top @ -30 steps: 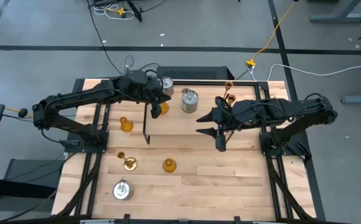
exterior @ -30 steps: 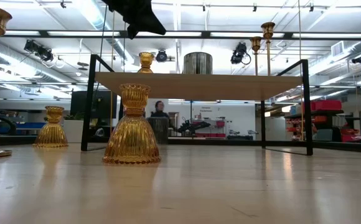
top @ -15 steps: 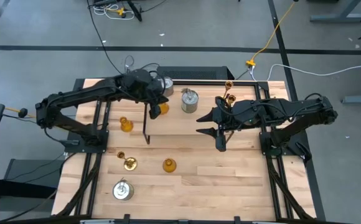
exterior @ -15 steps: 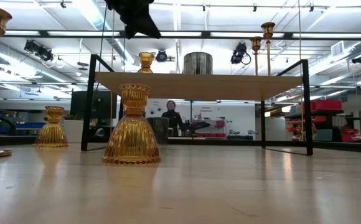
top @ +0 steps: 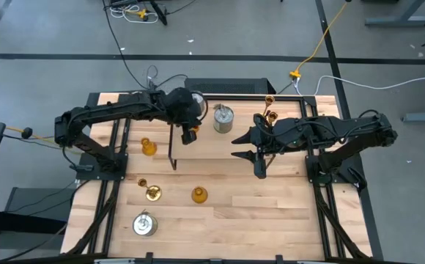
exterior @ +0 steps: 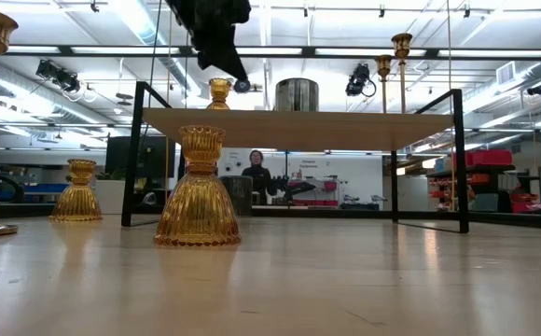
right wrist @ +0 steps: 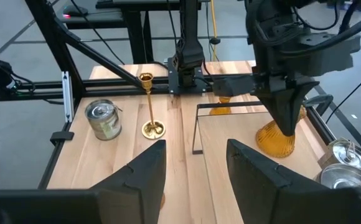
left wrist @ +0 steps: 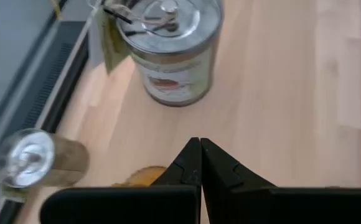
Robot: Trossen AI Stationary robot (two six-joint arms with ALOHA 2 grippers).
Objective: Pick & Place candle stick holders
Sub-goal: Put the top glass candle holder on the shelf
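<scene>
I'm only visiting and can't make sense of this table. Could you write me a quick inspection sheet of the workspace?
Surface: pale wooden table with a wooden rack on black wire sides.
Job's things: amber holders and gold holders on the table; one amber holder and tall gold ones on the rack.
Clutter: tin cans on the table and the rack.
Grippers: left gripper shut, empty, just above the amber holder on the rack; right gripper open, empty, over the rack's right half.
Cables: yellow and white cables on the floor.
Surroundings: a person in the room behind.
</scene>
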